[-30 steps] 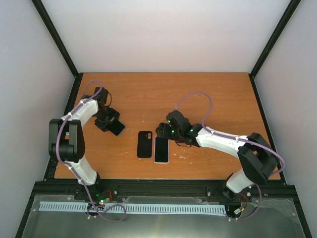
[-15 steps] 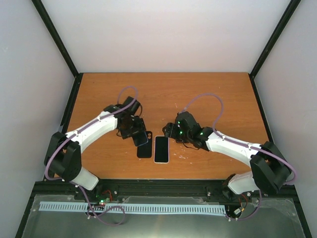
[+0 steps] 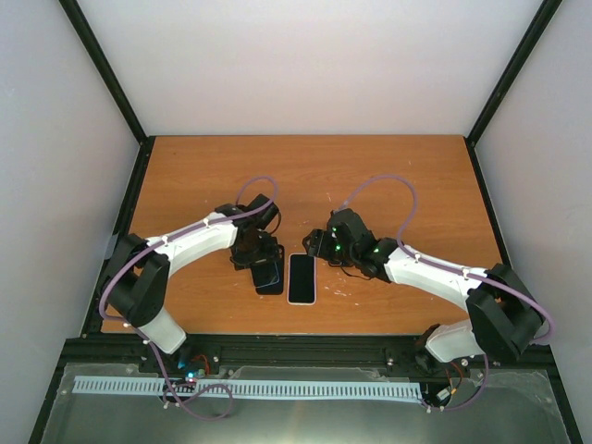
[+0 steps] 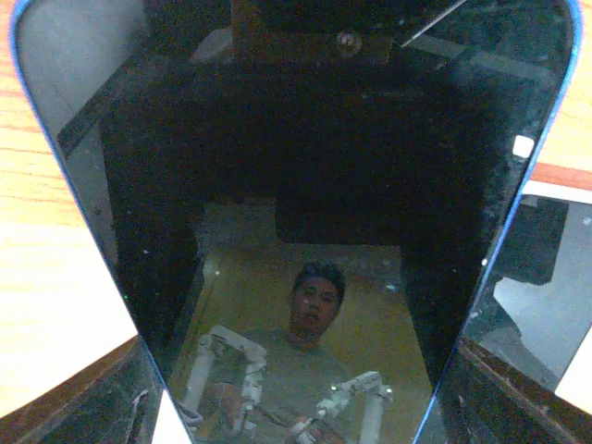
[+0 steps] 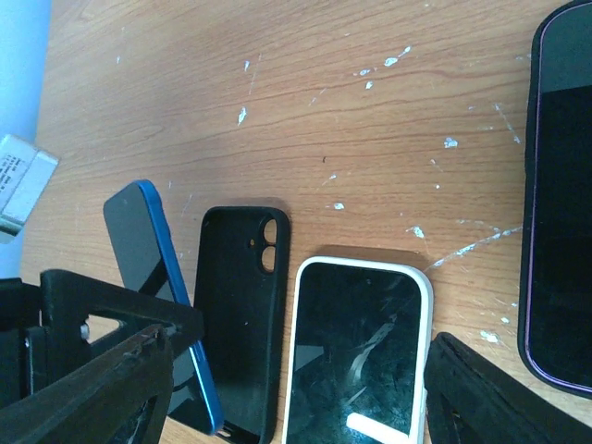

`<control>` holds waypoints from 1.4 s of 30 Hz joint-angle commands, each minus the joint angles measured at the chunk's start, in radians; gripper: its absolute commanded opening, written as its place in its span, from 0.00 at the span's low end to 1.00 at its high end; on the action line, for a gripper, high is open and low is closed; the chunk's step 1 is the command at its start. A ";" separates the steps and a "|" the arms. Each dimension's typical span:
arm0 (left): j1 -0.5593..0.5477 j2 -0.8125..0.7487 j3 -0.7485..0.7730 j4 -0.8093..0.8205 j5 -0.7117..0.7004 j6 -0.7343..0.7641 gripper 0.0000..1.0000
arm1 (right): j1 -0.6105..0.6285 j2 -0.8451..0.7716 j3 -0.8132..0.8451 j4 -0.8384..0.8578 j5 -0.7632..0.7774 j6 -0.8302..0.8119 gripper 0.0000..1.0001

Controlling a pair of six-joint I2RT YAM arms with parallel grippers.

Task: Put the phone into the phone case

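Within the last second the left arm point(image 3: 194, 242) had swung in from the left side of the counter point(image 3: 388, 166), where it had been folded up well apart from the black case point(image 5: 242, 314). It brought the blue phone point(image 5: 153, 250) right over that case. The left jaws were pinching the blue phone, whose dark glass filled the left wrist view. From the right wrist view it stood tilted on its long edge along the case's left side. Whether it touched the case could not be told.

The right arm point(image 3: 425, 268) had only edged a little. The right jaws were spread and held nothing, hovering by the far end of the white phone point(image 5: 356, 351).

For the task this meant the carry was about over. The seating was not yet done, since the case lay open side up with its camera hole bare.

Counted up, there were three phones:
- the blue one in the grip
- the white one lying flat, just right of the case
- a dark phone point(image 5: 560, 185) at the right edge of the right wrist view

There was one case and two arms.
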 commanded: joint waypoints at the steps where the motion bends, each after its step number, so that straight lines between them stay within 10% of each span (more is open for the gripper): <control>1: -0.042 0.003 0.024 0.058 0.015 0.048 0.70 | -0.002 0.007 -0.009 0.023 0.003 0.008 0.73; 16: -0.073 0.078 0.009 0.071 0.034 0.105 0.70 | -0.002 -0.004 -0.028 0.025 0.009 0.015 0.73; 32: -0.063 0.050 0.047 0.041 0.034 0.149 0.95 | -0.004 0.011 -0.030 0.044 -0.028 0.012 0.73; 42: 0.165 -0.173 -0.226 0.336 0.301 0.213 0.86 | 0.030 0.069 -0.027 0.119 -0.097 0.023 0.50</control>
